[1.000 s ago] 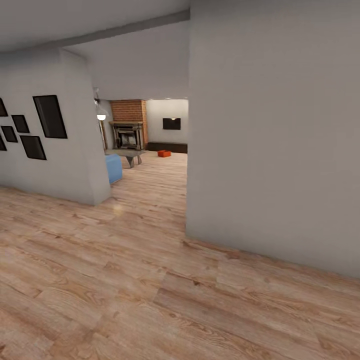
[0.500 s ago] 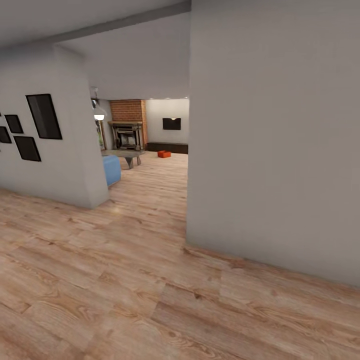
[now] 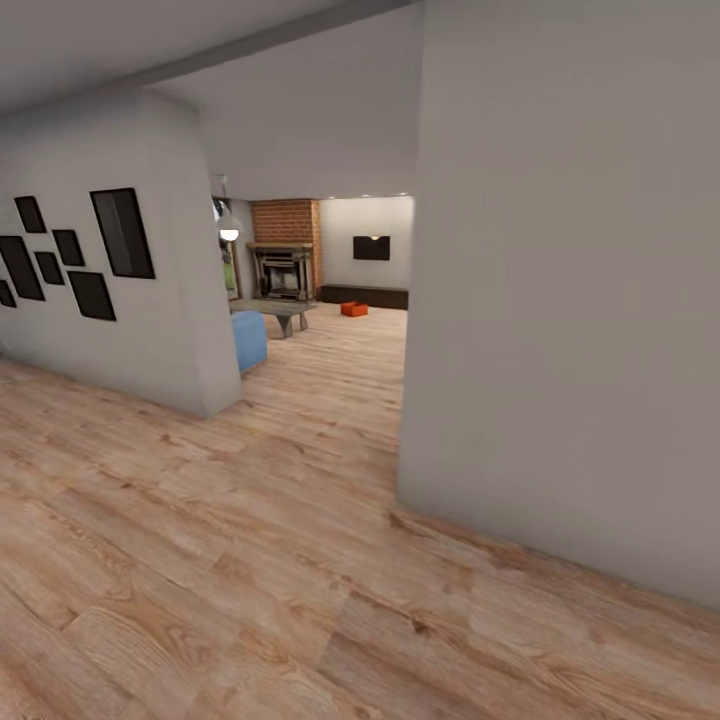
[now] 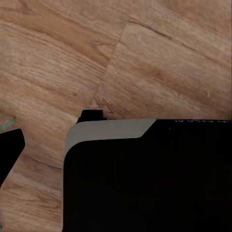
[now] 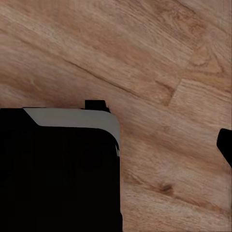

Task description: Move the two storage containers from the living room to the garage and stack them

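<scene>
Far down the living room (image 3: 330, 290), a storage container (image 3: 354, 309) sits.

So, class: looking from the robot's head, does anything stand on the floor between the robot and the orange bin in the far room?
Nothing visible blocks the way: bare wood floor runs through the opening to the orange bin. A blue seat and low table sit left of that path.

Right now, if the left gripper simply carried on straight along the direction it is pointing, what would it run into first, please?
Most likely the light wood plank floor: the left wrist view looks straight at bare planks beyond the robot's dark body. Nothing else lies in that line, though depth is hard to judge.
</scene>
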